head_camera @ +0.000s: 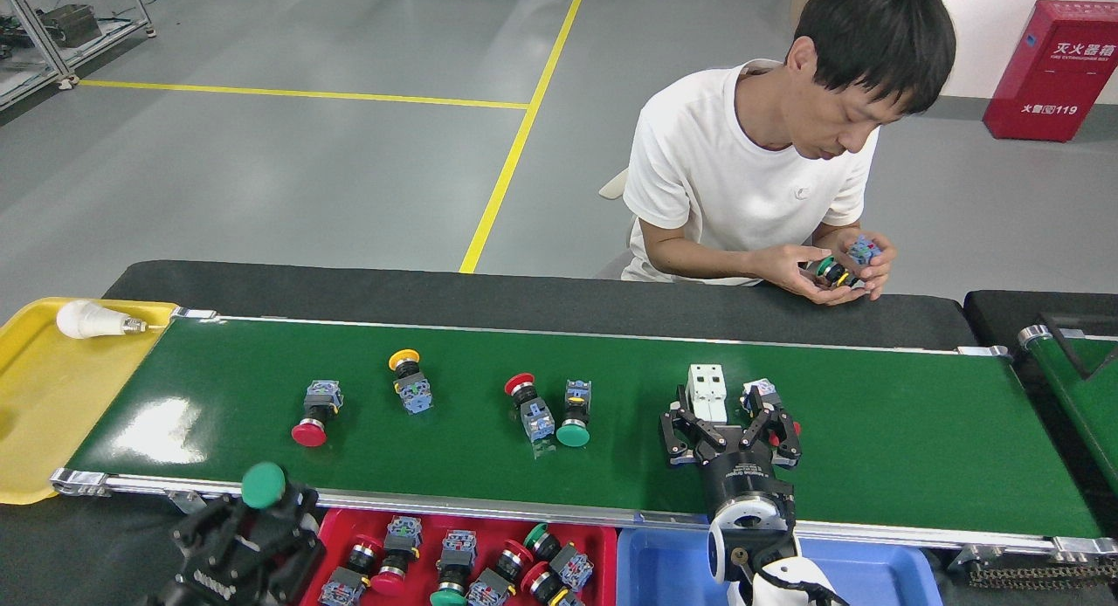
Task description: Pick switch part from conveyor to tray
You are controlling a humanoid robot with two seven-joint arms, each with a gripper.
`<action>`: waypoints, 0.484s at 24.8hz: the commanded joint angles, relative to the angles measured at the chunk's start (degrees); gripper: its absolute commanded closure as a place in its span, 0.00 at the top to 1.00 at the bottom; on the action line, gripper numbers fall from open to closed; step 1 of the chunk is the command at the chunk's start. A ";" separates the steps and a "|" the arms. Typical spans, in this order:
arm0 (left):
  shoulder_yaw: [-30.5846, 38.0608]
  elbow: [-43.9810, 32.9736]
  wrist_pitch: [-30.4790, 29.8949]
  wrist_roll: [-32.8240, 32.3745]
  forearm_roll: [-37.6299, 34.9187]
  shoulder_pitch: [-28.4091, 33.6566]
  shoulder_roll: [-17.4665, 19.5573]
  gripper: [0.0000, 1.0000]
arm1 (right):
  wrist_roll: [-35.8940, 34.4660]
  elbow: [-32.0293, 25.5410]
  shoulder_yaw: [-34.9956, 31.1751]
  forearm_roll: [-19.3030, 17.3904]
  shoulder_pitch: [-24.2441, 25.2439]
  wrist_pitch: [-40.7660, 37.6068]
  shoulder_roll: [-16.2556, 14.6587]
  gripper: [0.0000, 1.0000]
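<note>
The conveyor [873,440] carries several switch parts: a red-capped one [314,411], a yellow-capped one [409,381], another red-capped one [528,405] and a green-capped one [574,414]. My left gripper [262,514] is off the belt's near edge, at the left end of the red tray [603,545], shut on a green-capped switch part [264,485] whose cap sticks up. My right gripper [729,424] hovers open over the belt, its fingers spread at the near end of a white block [706,386], with a red-capped switch part [762,395] beside it.
The red tray holds several switch parts. A blue tray [664,562] sits to its right, under my right arm. A yellow tray [35,396] with a light bulb [92,320] lies at the belt's left end. A seated person across the belt handles a switch part [843,270].
</note>
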 commanded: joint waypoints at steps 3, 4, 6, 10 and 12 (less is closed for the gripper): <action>-5.87 -0.93 0.19 1.39 -4.30 0.11 -0.37 0.70 | -0.94 -0.53 0.43 -0.45 -0.70 -3.30 -1.60 0.10; -6.39 -0.93 0.10 1.39 -4.39 0.02 -0.90 0.90 | -1.02 -0.71 0.43 -0.54 -0.70 -4.62 -1.42 0.09; -6.31 -1.01 0.19 1.39 -4.21 0.11 -1.60 1.00 | -1.02 -1.59 0.34 -0.80 -0.44 -6.90 -1.33 0.08; -0.94 -0.93 0.10 0.69 -1.57 0.20 -3.71 1.00 | -1.02 -8.44 0.34 -3.00 2.37 -12.00 -2.04 0.08; 3.44 -0.93 0.10 -0.98 2.46 0.99 -5.38 1.00 | -1.02 -14.59 -0.10 -4.14 5.36 -18.32 -3.26 0.08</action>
